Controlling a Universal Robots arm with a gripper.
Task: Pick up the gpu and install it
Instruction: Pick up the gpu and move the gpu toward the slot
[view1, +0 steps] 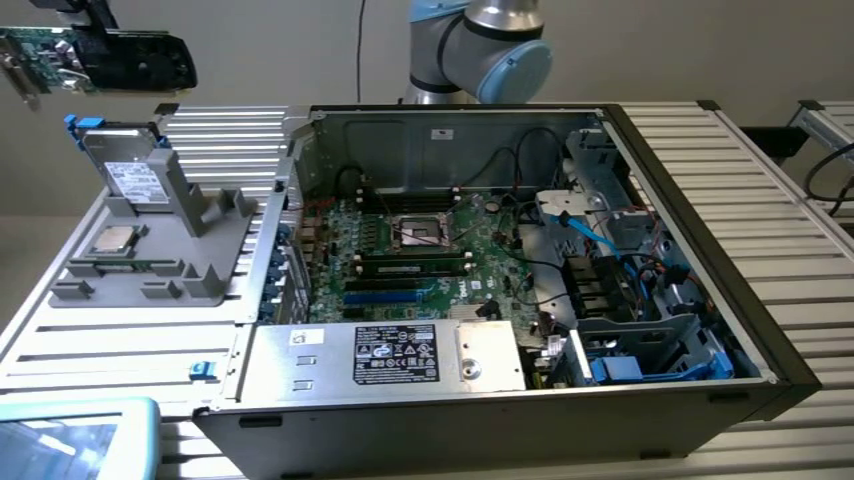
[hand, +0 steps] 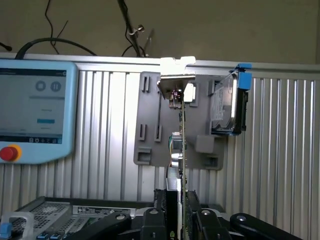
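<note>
Clamped in claw (hand: 178, 225): gpu (hand: 181, 145), edge-on between fingers (hand: 152, 222). Long axis level, crosswise to claw, silver bracket (hand: 176, 75) at far end. Held aloft, clear of counter (view1: 134, 345). Open case (view1: 400, 140) with motherboard (view1: 400, 260) lower than claw, well apart.

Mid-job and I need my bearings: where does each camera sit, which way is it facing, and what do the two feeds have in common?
Exterior view: off the arm, raised, facing down into the open computer case on the slatted table; the arm shows beyond the case.
Wrist view: on the wrist, facing along the gripper, shut on the gpu seen edge-on, toward the grey holder.
Shared: gpu, grey holder, hard drive, teach pendant.
</note>
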